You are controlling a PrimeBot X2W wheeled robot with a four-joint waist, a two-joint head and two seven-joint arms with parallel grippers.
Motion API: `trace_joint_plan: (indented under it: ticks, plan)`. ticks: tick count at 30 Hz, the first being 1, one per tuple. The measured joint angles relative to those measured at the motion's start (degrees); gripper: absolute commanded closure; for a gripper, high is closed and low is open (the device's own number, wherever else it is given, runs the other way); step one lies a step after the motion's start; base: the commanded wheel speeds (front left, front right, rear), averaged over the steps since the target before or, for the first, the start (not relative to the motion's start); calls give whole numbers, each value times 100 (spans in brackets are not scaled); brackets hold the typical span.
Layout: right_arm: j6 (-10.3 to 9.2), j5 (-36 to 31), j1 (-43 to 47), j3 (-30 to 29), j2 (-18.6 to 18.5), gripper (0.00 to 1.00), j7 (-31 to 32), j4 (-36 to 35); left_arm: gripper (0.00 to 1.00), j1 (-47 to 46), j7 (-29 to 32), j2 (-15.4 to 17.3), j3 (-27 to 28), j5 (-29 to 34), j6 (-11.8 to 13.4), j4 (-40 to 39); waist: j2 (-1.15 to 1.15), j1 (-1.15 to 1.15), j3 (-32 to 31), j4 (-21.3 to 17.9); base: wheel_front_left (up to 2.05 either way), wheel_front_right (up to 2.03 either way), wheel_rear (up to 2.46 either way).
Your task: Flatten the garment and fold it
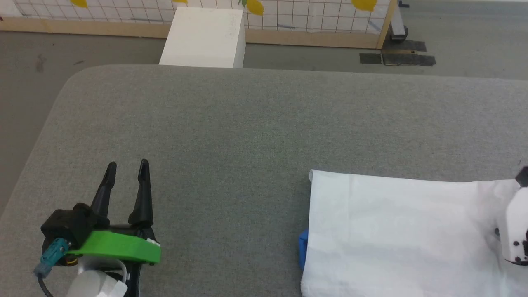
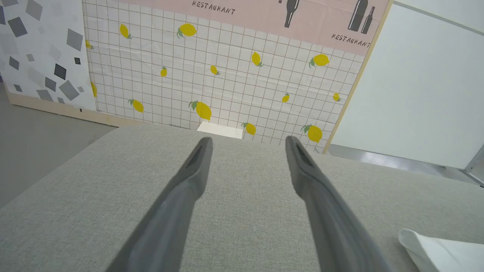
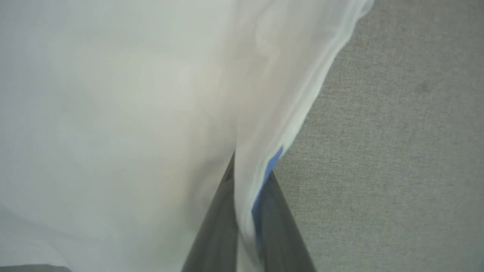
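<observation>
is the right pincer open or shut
Shut on the shirt: the right wrist view has the right pincer with both dark fingers close together, the white cloth edge pinched between them.

dark tapered fingers [image 1: 142, 194], green bracket [image 1: 119, 246], teal connector [image 1: 51, 255]

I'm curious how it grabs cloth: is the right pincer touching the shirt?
Touching. The right wrist view shows the right pincer shut on the shirt's edge, white cloth and a blue strip pinched between its two dark fingers.
</observation>
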Motion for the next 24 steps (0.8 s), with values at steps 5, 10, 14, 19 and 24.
trace_joint_plan:
  ticks: [5, 10, 14, 19, 24]
  plan:
    - [0, -86, 43, 257, 109, 100, 1015, -1250, 0, 50, 0, -4, -40, -2, -7, 19, 0, 0, -129, -30, 0, 0, 0]
    - [-1, 102, 80, 668, 402, 100, 1673, -2337, 0, 54, -1, -23, -81, -18, -23, 46, 0, 0, -228, -25, 0, 0, 0]
    - [-1, 200, 74, 1084, 611, 100, 1756, -2736, 0, 59, 0, -42, -97, -48, -23, 46, 0, 0, -241, 11, 0, 0, 0]
    - [-1, 256, 23, 1503, 973, 100, 1615, -2666, 0, 74, 0, -59, -96, -149, -26, 45, 0, 0, -220, 87, 0, 0, 0]
    - [-1, 199, -149, 1704, 1425, 100, 1183, -2169, 0, 76, -1, -71, -96, -158, -36, 44, 0, 0, -176, 174, 0, 0, 0]
